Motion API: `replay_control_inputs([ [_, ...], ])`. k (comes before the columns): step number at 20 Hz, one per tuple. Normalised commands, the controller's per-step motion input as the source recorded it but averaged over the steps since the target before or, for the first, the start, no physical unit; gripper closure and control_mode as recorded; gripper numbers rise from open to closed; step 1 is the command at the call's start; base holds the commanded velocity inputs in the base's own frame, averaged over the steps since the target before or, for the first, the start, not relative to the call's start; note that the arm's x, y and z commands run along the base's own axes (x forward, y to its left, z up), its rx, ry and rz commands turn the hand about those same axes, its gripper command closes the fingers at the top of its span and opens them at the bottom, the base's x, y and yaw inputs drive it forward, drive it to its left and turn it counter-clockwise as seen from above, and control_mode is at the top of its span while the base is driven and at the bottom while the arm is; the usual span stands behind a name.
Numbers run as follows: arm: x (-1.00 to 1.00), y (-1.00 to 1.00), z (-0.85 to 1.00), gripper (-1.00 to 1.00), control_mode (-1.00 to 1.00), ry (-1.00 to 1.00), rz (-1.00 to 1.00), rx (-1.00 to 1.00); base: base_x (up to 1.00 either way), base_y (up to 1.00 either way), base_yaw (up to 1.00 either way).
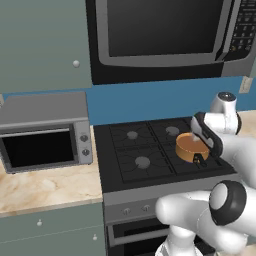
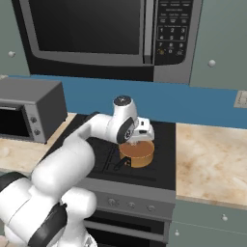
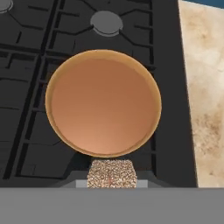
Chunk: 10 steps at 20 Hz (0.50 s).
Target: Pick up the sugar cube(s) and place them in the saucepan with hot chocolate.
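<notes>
Closest in the hand view: gripper [image 3: 112, 183] clamped on a speckled sugar cube [image 3: 112, 173], held just above the near rim of the saucepan with hot chocolate [image 3: 103, 101]. Pan sat on the front right burner of the black stove [image 1: 150, 150], flat brown surface on top, short dark handle [image 2: 118, 165] poking toward the front edge. Just beyond it, the rear right burner [image 3: 106, 22]. Beige counter [image 2: 212, 159] off to the right, toaster oven [image 1: 44, 131] on the left stretch. Farthest back, blue wall and microwave [image 2: 111, 34] overhead.
</notes>
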Motion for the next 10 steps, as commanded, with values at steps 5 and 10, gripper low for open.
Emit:
replay_control_inputs([
  [5, 0.16, 0.25, -0.14, 1.00, -1.00, 0.19, 0.01, 0.05, 0.00, 0.00, 0.00],
  [10, 0.01, 0.30, -0.27, 1.00, -1.00, 0.03, 0.00, 0.00, 0.00, 0.00, 0.00],
])
